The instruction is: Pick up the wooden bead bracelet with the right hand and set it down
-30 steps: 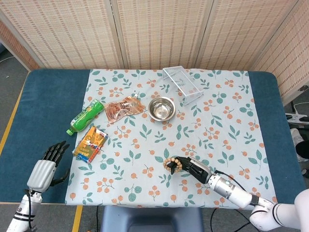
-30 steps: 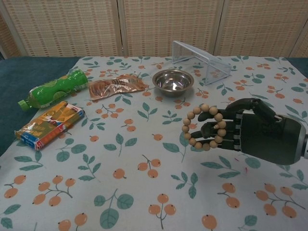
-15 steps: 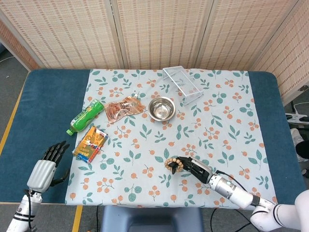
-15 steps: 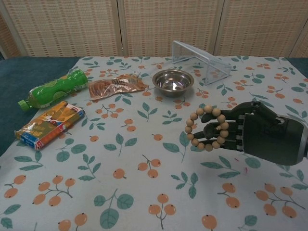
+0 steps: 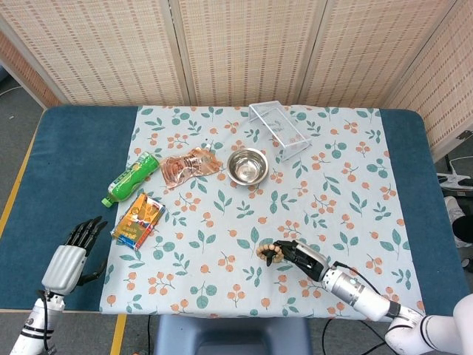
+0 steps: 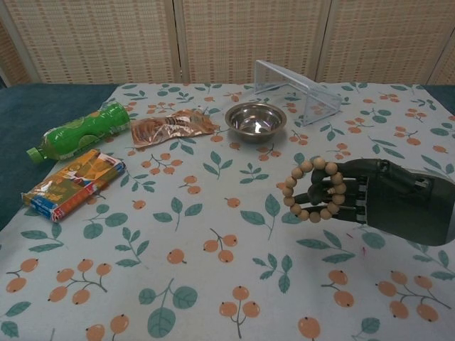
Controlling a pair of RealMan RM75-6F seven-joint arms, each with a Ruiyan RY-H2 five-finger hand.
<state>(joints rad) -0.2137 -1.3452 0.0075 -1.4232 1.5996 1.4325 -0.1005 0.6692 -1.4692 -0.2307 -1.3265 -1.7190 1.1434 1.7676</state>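
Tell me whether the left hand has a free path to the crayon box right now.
Probably yes. The left hand is open and holds nothing at the table's near left corner, and the crayon box lies just beyond its fingertips on the cloth edge with nothing between them. The green bottle lies farther back.

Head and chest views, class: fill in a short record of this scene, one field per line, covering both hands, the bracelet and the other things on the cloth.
right hand: holds the wooden bead bracelet, which is looped over its fingers
left hand: holds nothing, fingers apart, over the blue table edge
centre of cloth: steel bowl
behind bowl: clear plastic box
left side: green bottle, snack packet, colourful box
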